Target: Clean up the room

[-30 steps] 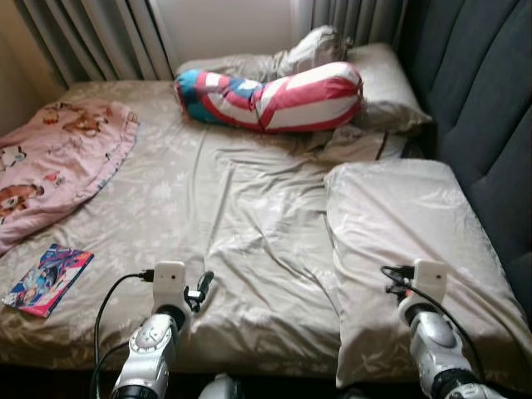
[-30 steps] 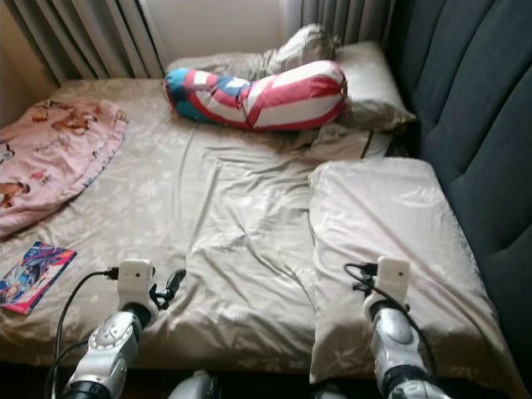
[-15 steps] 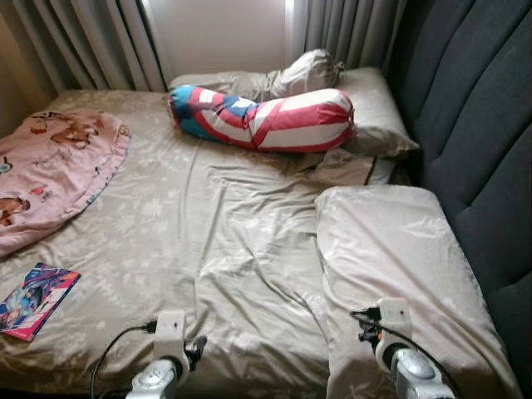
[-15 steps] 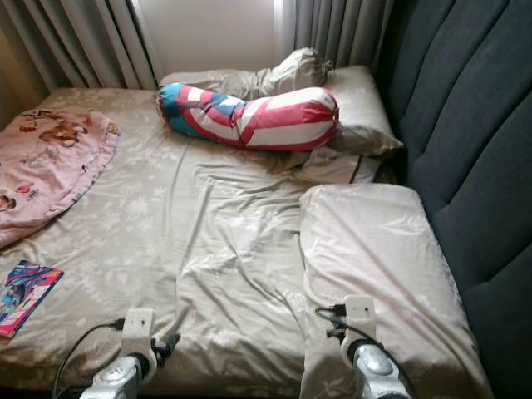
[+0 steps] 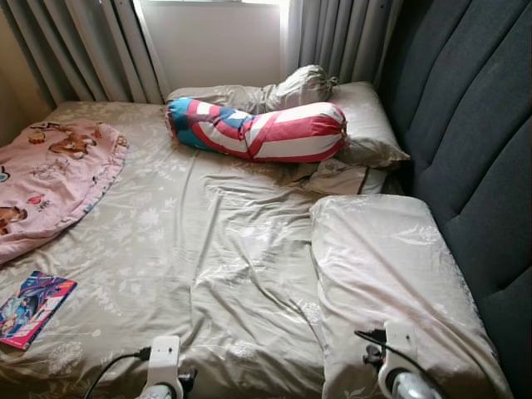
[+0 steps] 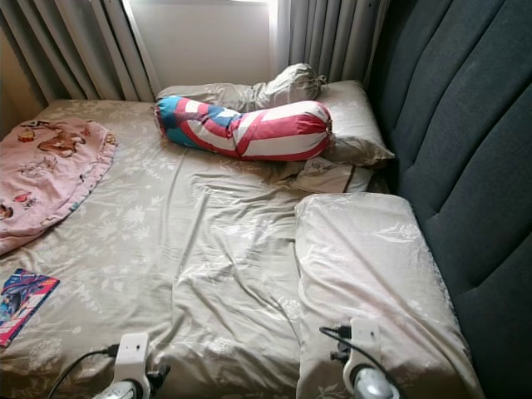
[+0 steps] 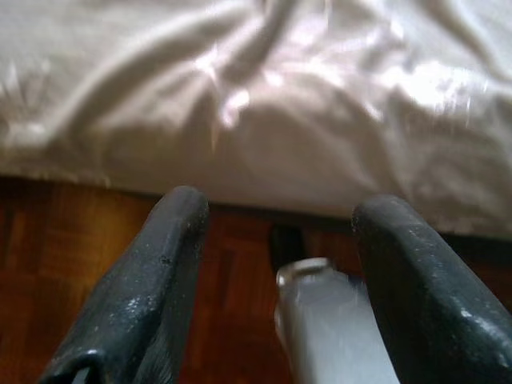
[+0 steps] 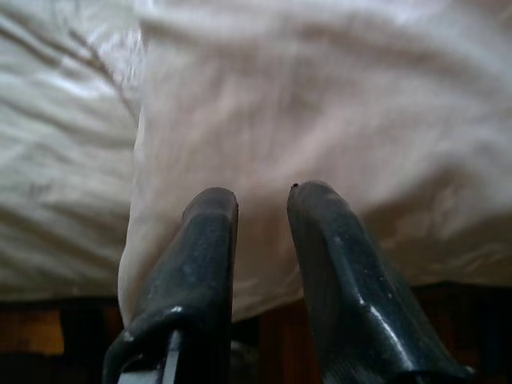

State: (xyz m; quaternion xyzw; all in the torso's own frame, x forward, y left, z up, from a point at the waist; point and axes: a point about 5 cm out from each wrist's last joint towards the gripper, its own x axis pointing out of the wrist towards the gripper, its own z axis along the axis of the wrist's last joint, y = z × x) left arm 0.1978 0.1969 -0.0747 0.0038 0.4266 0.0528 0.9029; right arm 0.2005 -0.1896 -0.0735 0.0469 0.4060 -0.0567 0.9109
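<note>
bed (image 5: 208,249), pillow (image 8: 320,104) beyond right jaws

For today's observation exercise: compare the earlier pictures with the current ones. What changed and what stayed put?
The camera tilted up, so both arms sank to the picture's bottom edge. The left gripper and right gripper took hold of nothing. The striped bolster, pink blanket, magazine and near pillow lie as before.

Bed (image 5: 208,249) w/ a wrinkly tan sheet. On it: a pink blanket (image 5: 50,179) at the left side, a comic book (image 5: 32,306) near the front left, a striped red-white-blue bolster (image 5: 258,130) at the back, tan pillows (image 5: 391,274) on the right.
</note>
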